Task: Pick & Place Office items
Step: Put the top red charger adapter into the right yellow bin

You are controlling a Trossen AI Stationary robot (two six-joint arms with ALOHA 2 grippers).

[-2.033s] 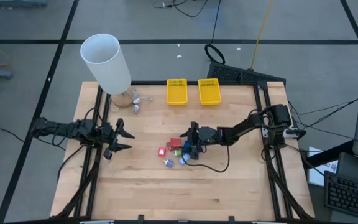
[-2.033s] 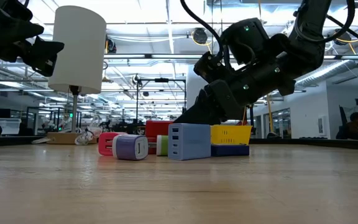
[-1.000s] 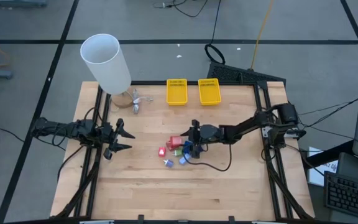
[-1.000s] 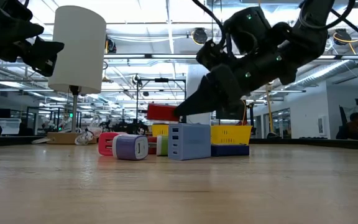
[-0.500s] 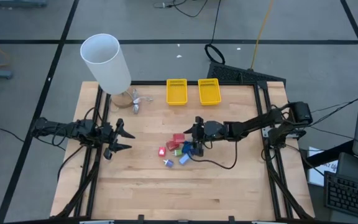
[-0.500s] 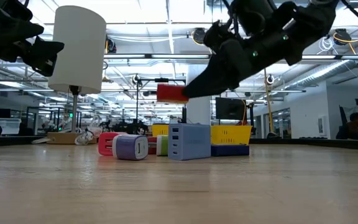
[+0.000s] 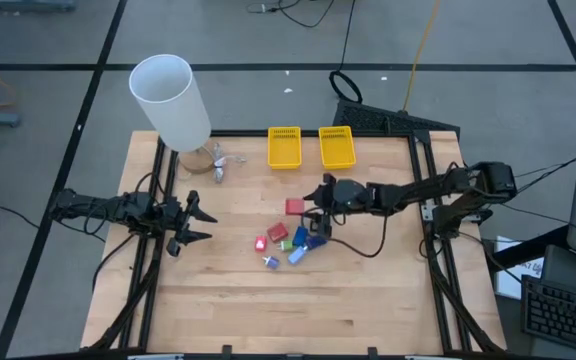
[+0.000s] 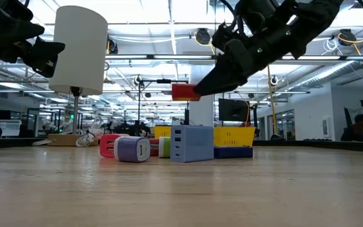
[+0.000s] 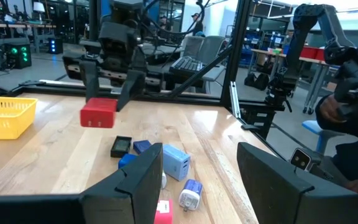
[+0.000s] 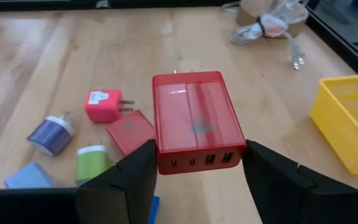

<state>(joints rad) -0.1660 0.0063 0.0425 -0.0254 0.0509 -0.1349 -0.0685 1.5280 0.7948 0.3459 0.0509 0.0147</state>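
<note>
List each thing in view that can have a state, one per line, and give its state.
Red charger: lifted, gripped at its sides.
Right gripper: shut on the red charger, above the table.
Left gripper: open, empty, at the table's left.
Yellow baskets: look empty.
White cylinder: upright.

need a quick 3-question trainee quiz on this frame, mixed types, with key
1. True or false: the right gripper holds the red charger block clear of the table.
2. Which lies nearest the yellow baskets? A) red charger block B) blue charger C) pink plug
3. Fill in: the left gripper waits near the table's ___ edge, fingers open and empty.

Key: 1 true; 2 A; 3 left
</note>
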